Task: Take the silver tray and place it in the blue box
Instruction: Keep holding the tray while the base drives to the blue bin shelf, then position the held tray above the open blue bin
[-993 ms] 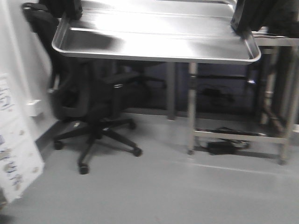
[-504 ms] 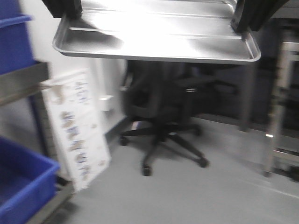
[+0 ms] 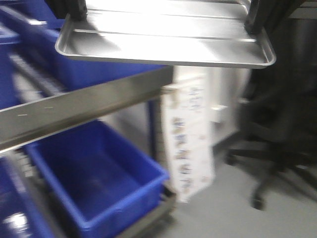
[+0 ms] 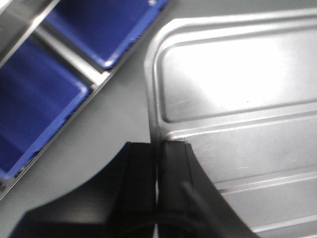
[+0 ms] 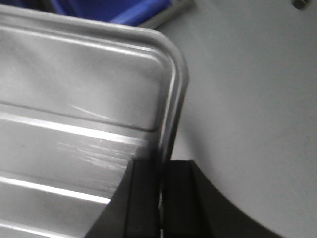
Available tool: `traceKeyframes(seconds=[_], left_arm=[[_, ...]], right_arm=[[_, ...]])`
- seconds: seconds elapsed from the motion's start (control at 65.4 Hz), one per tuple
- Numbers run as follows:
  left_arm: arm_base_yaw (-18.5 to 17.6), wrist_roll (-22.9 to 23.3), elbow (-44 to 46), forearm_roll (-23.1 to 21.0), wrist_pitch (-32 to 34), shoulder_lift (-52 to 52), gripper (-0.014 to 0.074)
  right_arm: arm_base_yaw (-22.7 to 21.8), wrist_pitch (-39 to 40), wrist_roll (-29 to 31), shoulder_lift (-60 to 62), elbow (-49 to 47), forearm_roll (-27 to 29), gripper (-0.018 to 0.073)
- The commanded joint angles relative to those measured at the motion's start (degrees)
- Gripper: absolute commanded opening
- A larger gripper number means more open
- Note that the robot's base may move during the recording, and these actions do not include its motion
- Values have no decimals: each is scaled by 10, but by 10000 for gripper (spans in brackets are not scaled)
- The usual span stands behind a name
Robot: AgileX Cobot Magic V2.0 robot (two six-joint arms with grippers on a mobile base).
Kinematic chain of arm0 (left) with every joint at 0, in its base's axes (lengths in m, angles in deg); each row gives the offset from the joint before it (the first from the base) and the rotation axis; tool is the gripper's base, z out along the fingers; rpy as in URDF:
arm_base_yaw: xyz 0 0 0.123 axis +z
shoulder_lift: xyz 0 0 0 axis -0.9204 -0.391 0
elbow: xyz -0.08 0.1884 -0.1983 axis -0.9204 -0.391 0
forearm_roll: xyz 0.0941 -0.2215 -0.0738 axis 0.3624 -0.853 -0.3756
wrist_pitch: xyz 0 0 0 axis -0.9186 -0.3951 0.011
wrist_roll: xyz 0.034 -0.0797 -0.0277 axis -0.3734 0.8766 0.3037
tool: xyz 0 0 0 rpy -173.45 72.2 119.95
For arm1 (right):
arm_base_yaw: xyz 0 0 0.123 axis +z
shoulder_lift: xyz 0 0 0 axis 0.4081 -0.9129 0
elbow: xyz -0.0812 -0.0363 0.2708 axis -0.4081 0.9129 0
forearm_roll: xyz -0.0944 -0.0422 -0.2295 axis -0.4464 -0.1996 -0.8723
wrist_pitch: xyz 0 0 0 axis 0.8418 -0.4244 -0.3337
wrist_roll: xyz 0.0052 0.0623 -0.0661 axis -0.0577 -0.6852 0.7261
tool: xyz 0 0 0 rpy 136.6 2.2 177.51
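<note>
I hold the shiny silver tray [image 3: 163, 42] level in the air between both arms, near the top of the front view. My left gripper [image 4: 157, 148] is shut on its left rim. My right gripper [image 5: 162, 166] is shut on its right rim. The tray's ridged base shows in the left wrist view [image 4: 237, 99] and the right wrist view [image 5: 79, 109]. A deep blue box [image 3: 94, 173] sits on the lower shelf of a metal rack, below and left of the tray. Blue boxes also show under the tray in the left wrist view [image 4: 34, 99].
A steel shelf rail [image 3: 84, 106] crosses diagonally just under the tray, with another blue box [image 3: 94, 72] behind it. A white printed board [image 3: 190, 134] leans by the rack. A black office chair [image 3: 277, 134] stands at the right on the grey floor.
The view has swung left: the rack and blue boxes now fill the left and middle, the board and chair have slid right. The tray stays gripped in both grippers.
</note>
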Motion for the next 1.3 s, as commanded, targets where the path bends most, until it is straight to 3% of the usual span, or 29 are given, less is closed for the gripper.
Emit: traceKeyframes(seconds=[0.0,1.284], left_arm=[[-3,-22,13,16,-9,23,-105],[-3,-22,13,16,-9,23,-105]], right_arm=[[-2,35,10,23,-23,-18,57],[-2,35,10,23,-23,-18,57]])
